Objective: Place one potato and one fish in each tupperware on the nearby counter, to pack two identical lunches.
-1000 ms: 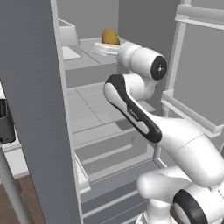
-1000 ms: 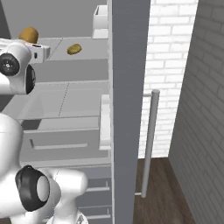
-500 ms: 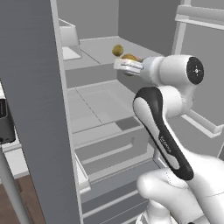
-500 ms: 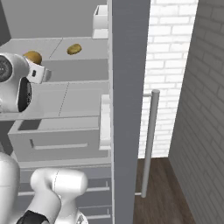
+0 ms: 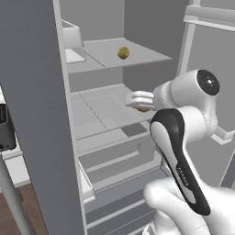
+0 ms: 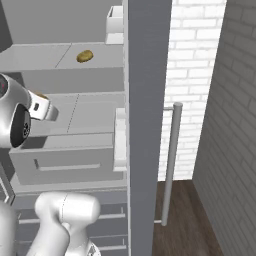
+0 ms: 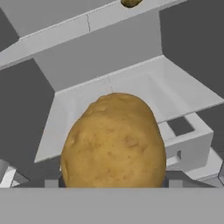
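Observation:
My gripper (image 5: 137, 101) is shut on a brown potato (image 7: 113, 140), which bulks large in the hand view and peeks out below the white hand (image 5: 143, 109) in the left base view. The hand hovers in front of the open fridge at the height of the middle shelf (image 5: 105, 108). A second potato (image 5: 123, 53) lies on the upper shelf (image 6: 55, 55); it shows too in the right base view (image 6: 85, 55) and at the top of the hand view (image 7: 130, 2). The fish, the tupperware and the counter are out of view.
A white bin (image 5: 73, 39) stands at the back left of the upper shelf. Grey drawers (image 5: 119, 156) sit below the middle shelf. The fridge's side wall (image 5: 36, 114) rises at left, its open door (image 5: 211, 50) at right. A brick wall (image 6: 220, 100) and a bar handle (image 6: 170, 160) lie to the right.
The hand has come down and back from the upper shelf to middle-shelf height, carrying the potato. The second potato has stayed on the upper shelf.

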